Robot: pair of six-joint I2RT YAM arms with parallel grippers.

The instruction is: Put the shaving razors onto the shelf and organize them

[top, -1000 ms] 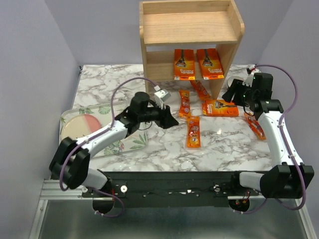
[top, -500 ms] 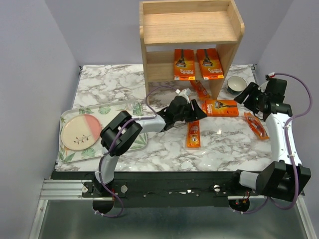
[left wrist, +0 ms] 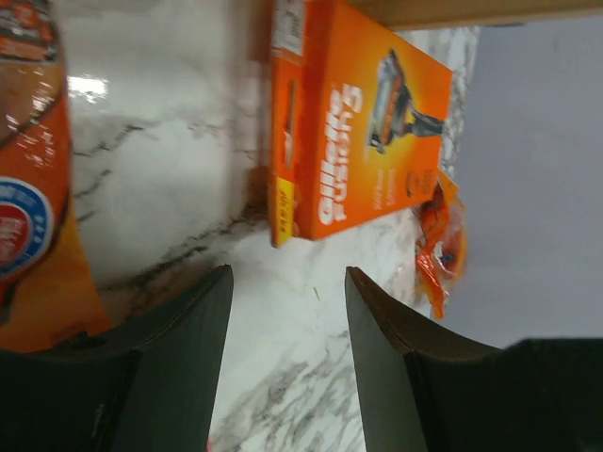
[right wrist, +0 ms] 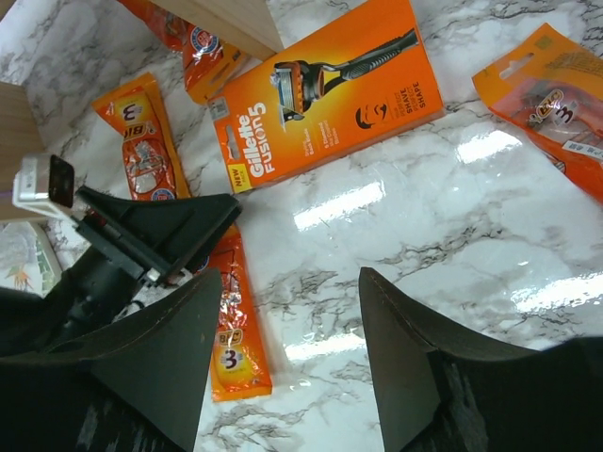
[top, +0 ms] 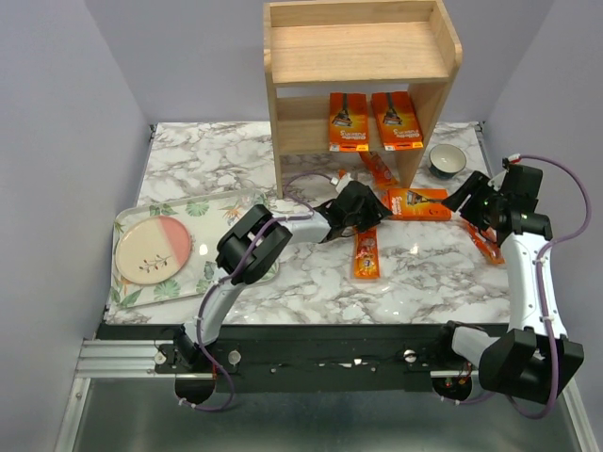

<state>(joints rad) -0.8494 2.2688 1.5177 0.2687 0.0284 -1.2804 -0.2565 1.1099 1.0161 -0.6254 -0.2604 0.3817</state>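
A glossy white surface (top: 207, 160) veined in grey like marble fills the middle. Plain pale-lavender walls close it in: a back wall (top: 188, 56) behind the surface, and a left wall (top: 57, 141) and a right wall (top: 556, 75) at its sides. Bright glare (right wrist: 339, 205) lies on the surface. Along the surface's near edge runs an aluminium rail (top: 113, 356), with dull grey sheet metal (top: 311, 428) below it.

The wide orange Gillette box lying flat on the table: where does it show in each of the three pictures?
Top external: the wide razor box lies right of centre, in front of the shelf.
Left wrist: upper middle, standing on end in the picture.
Right wrist: top centre, slanted.
Shared landmark: the shelf's pale wood beside the box.
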